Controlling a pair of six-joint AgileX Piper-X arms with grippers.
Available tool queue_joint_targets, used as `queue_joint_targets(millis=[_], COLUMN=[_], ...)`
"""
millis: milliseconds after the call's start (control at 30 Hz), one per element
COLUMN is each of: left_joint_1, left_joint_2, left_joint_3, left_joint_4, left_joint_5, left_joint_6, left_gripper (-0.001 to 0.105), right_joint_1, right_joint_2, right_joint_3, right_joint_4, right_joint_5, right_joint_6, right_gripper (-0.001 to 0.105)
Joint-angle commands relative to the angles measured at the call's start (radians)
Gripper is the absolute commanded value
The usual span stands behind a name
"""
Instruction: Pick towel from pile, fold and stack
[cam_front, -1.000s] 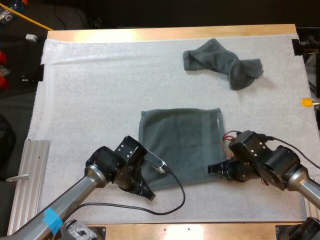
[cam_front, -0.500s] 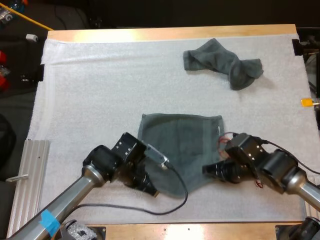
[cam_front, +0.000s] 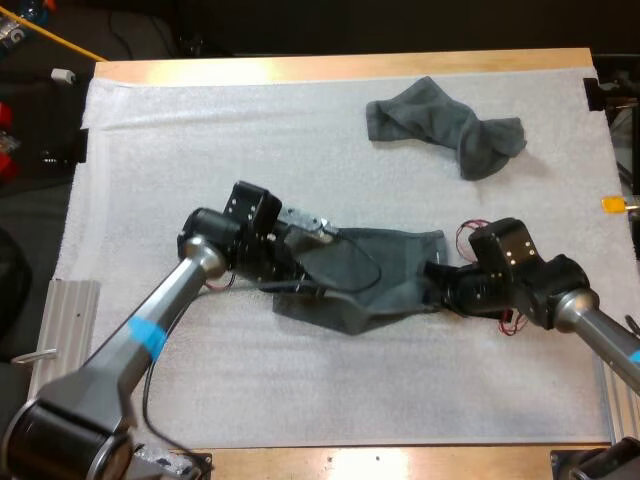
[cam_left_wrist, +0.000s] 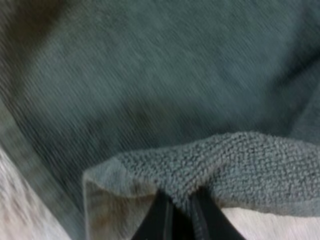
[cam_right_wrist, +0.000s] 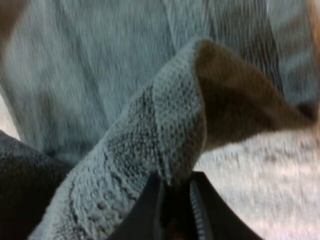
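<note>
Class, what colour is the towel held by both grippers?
The towel is plain dark grey-green; left wrist view shows it best.

Towels: 2 in all, 1 crumpled towel (cam_front: 445, 125), 1 part-folded towel (cam_front: 385, 280)
Grippers: 2, left gripper (cam_left_wrist: 181, 215) and right gripper (cam_right_wrist: 175, 210)
White mat (cam_front: 200, 150): 1
Ribbed metal rails (cam_front: 55, 350): 2

place: robot lab bench | cues — robot arm (cam_front: 170, 300), wooden table (cam_front: 330, 68), white mat (cam_front: 200, 150), aluminium rails (cam_front: 60, 340) beside it
</note>
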Motion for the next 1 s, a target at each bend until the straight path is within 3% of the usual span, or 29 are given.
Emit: queue_joint_targets(millis=[0,267,467,800,900,967], left_joint_1=[0.007,0.076,0.097,0.097,0.097,0.097], left_joint_2=[0.017,0.153,0.190,0.206,0.206,0.206], left_joint_3=[-0.022,-0.131,-0.134,-0.134,-0.134,-0.134], left_joint_4=[-0.001,-0.009,-0.053,-0.106,-0.108,-0.108], left_joint_5=[0.008,0.008,0.008,0.006,0.006,0.006], left_joint_6=[0.006,0.006,0.003,0.003,0.003,0.003], left_gripper=[0.000,0.000,0.000,0.000,0.008,0.022], right_joint_1=[-0.013,-0.064,-0.076,-0.075,-0.075,-0.075], right_joint_2=[0.009,0.100,0.132,0.132,0.132,0.132], right_joint_3=[-0.008,-0.008,-0.008,-0.008,-0.008,-0.008], right_joint_4=[-0.025,-0.147,-0.223,-0.234,-0.245,-0.276], right_joint_5=[-0.017,-0.006,0.020,0.081,0.084,0.084], right_joint_6=[0.011,0.071,0.118,0.124,0.124,0.124], right_gripper=[0.000,0.000,0.000,0.001,0.018,0.040])
